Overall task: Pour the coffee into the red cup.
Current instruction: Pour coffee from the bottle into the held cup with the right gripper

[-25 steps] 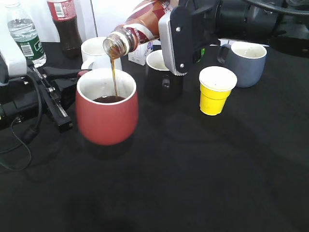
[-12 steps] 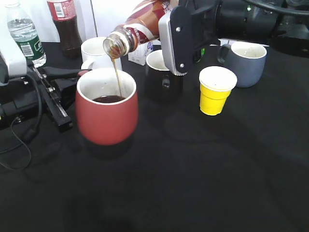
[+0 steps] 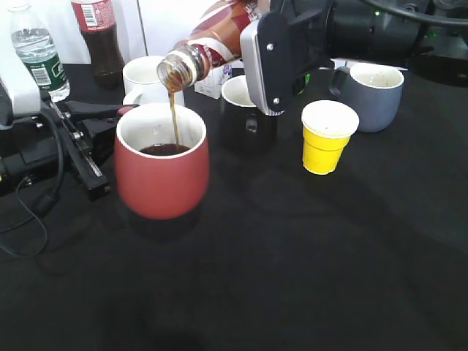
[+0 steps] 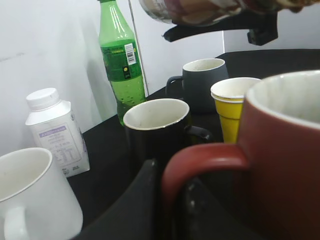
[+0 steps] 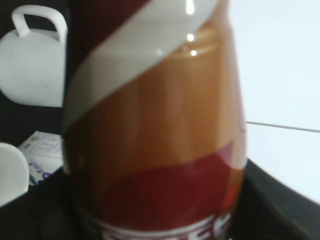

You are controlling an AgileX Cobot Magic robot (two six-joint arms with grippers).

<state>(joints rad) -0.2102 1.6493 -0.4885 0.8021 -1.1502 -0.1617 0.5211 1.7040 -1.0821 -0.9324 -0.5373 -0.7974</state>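
Observation:
The red cup (image 3: 161,170) is held above the black table, white inside, with dark coffee in it. My right gripper (image 3: 252,44) is shut on the coffee bottle (image 3: 208,44) and holds it tilted, mouth down-left, above the cup. A thin brown stream (image 3: 174,117) falls from the mouth into the cup. In the right wrist view the bottle (image 5: 155,125) fills the frame. My left gripper (image 4: 172,200) is shut on the red cup's handle (image 4: 200,160); one finger (image 4: 140,200) lies left of it. The cup's body (image 4: 285,150) is at the right.
A black mug (image 3: 245,110), yellow paper cup (image 3: 327,136) and grey-blue mug (image 3: 371,95) stand to the right. A white mug, a small white carton (image 3: 212,82), a cola bottle (image 3: 99,36) and a water bottle (image 3: 38,51) stand behind. A green bottle (image 4: 120,60) shows in the left wrist view.
The bottle stays tilted over the red cup and the stream keeps falling. Neither arm has visibly moved.

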